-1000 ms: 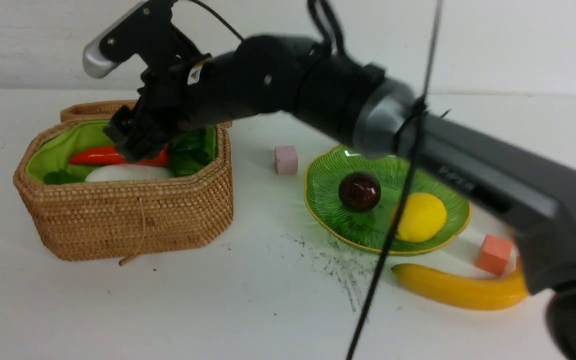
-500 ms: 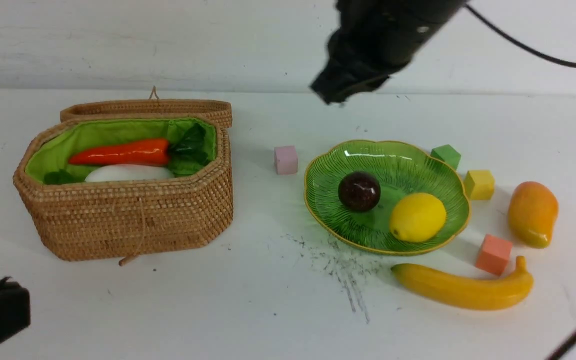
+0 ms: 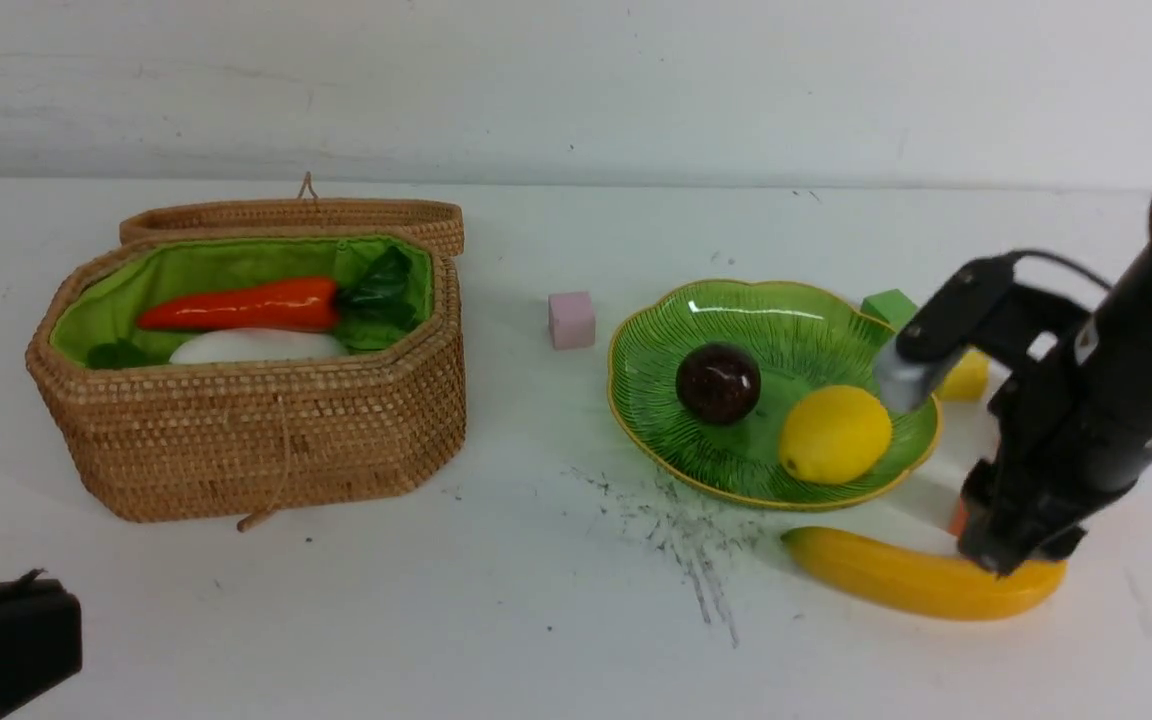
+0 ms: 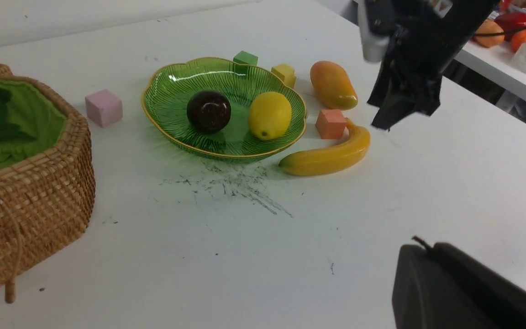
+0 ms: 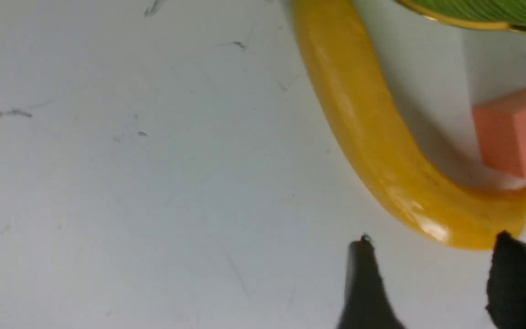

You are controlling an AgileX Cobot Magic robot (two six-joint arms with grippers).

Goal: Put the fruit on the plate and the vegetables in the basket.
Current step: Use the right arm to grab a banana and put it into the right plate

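The open wicker basket point(image 3: 256, 440) holds the orange carrot point(image 3: 236, 305) and a white radish point(image 3: 256, 347). On the green plate point(image 3: 796, 320) rest a dark purple fruit point(image 3: 718, 382) and a lemon point(image 3: 834, 433). In front of the plate the banana point(image 3: 896, 580) lies on the table. My right gripper point(image 3: 1011, 550) is open, low over the banana's stem end; its fingertips stand just short of the banana point(image 5: 381, 155) with nothing between them point(image 5: 432, 240). The mango point(image 4: 333, 84) lies beyond the banana, hidden by the right arm in the front view. My left gripper point(image 4: 416, 249) is shut and empty.
Foam cubes sit around the plate: pink point(image 3: 572, 319), green point(image 3: 891, 305), yellow point(image 3: 966, 375) and orange point(image 4: 330, 123), the orange one right beside the banana's stem. The basket lid point(image 3: 296, 215) lies open behind it. Dark scuffs point(image 3: 676, 530) mark the table.
My right arm left the basket, where the carrot now lies, swung high across the table and came down at the banana's stem end. The left gripper shifted a short way and turned.
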